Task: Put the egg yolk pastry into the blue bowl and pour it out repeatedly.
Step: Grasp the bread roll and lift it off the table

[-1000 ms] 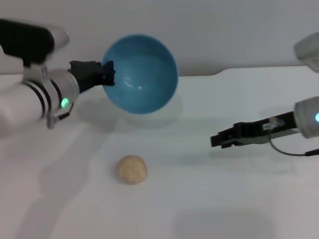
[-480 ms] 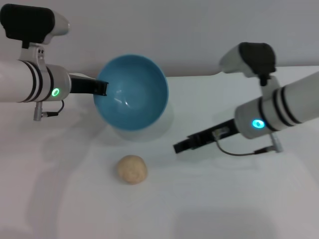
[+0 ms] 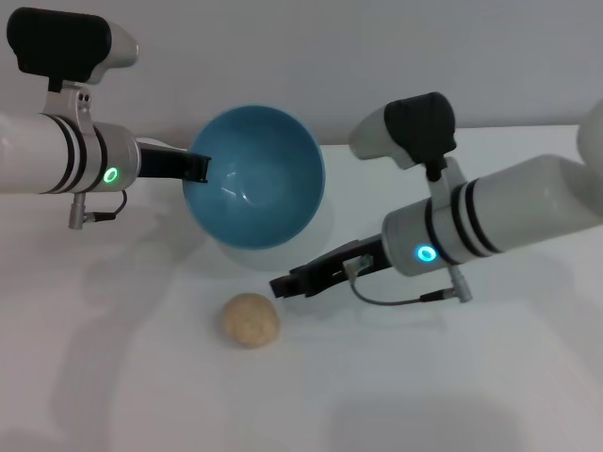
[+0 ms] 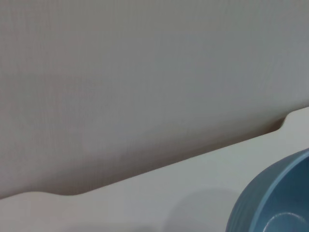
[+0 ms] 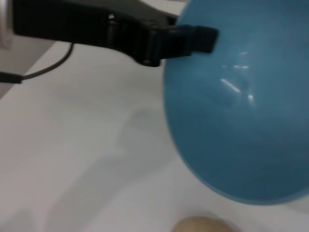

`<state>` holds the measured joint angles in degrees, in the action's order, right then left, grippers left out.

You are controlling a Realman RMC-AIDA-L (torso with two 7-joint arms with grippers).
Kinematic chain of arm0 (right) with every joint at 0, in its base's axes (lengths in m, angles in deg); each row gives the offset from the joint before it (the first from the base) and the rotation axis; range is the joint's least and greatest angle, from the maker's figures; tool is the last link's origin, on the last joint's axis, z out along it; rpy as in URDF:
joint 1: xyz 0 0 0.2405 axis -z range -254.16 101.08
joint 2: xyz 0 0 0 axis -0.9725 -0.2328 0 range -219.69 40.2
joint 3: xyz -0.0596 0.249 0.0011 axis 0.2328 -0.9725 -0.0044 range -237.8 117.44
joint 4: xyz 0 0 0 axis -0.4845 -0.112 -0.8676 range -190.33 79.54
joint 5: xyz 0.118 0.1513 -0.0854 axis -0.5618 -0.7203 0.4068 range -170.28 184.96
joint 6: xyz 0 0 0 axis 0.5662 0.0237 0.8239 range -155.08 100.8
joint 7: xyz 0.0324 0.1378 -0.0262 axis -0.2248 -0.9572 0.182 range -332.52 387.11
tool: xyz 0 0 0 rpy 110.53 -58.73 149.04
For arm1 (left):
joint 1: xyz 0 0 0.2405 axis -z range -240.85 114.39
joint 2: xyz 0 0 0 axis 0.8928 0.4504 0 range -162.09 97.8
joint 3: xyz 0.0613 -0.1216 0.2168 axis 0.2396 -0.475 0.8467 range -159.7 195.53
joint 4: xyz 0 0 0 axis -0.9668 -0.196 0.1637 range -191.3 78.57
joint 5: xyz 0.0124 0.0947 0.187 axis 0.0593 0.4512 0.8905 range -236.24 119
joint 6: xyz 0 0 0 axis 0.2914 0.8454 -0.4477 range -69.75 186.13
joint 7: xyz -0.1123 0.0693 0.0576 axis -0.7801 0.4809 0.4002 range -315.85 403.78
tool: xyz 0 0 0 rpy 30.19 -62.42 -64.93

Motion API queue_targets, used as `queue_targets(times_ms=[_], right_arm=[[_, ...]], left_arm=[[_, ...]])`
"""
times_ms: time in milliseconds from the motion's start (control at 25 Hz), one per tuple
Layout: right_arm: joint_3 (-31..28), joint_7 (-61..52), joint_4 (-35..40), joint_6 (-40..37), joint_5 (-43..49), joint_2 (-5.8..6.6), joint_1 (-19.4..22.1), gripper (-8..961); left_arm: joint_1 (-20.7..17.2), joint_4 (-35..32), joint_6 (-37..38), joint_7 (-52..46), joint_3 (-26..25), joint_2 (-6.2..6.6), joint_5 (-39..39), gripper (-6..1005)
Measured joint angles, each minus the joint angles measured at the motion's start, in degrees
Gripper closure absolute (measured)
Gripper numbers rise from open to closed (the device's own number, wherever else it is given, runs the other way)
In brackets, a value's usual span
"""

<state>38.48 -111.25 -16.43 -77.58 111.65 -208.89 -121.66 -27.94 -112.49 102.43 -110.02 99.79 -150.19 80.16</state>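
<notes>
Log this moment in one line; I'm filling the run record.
left gripper: shut on blue bowl rim, tilted, empty | right gripper: empty, near egg yolk pastry | pastry: on table

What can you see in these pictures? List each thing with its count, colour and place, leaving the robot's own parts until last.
Blue bowl: one, light blue, tipped on its side above the table, held at its rim.
Egg yolk pastry: one, pale tan, lying on the table in front of the bowl.
Table: one, white, beneath everything.
Wall: grey, behind the table.
Left claw: one, black, shut on the bowl's rim.
Right claw: one, black, just right of the pastry, empty.
</notes>
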Motion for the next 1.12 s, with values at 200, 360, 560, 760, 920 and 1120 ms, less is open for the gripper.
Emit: queue_targets(times_ms=[200,360,560,760,920,1120], right_arm=[[4.4,2.9,-2.1,2.8,-5.5,-0.19,-0.5,634],[6.3,4.1,-2.8,3.3,-6.0,-0.24,-0.8,634],[7.8,7.3,-2.8,3.8,-6.5,-0.38,-0.6,633],[11.3,12.5,-3.7,7.4,-12.8,-0.47,-0.3,620],[12.0,13.4,-5.3,8.6,-15.4,-0.48,-0.6,570],[11.7,13.6,-6.6,9.2,-16.6,-0.48,-0.8,475]], left_arm=[[0.0,-0.3,0.1,0.0,0.6,0.01,0.0,998],[0.2,-0.5,0.1,0.0,0.8,0.01,0.0,998],[0.3,-0.5,0.2,-0.1,1.0,0.01,0.0,998],[0.3,-0.7,0.2,-0.1,1.5,0.01,0.0,998],[0.3,-1.0,0.2,-0.1,1.6,0.01,-0.1,998],[0.3,-1.8,0.1,-0.1,1.6,0.0,-0.1,999]])
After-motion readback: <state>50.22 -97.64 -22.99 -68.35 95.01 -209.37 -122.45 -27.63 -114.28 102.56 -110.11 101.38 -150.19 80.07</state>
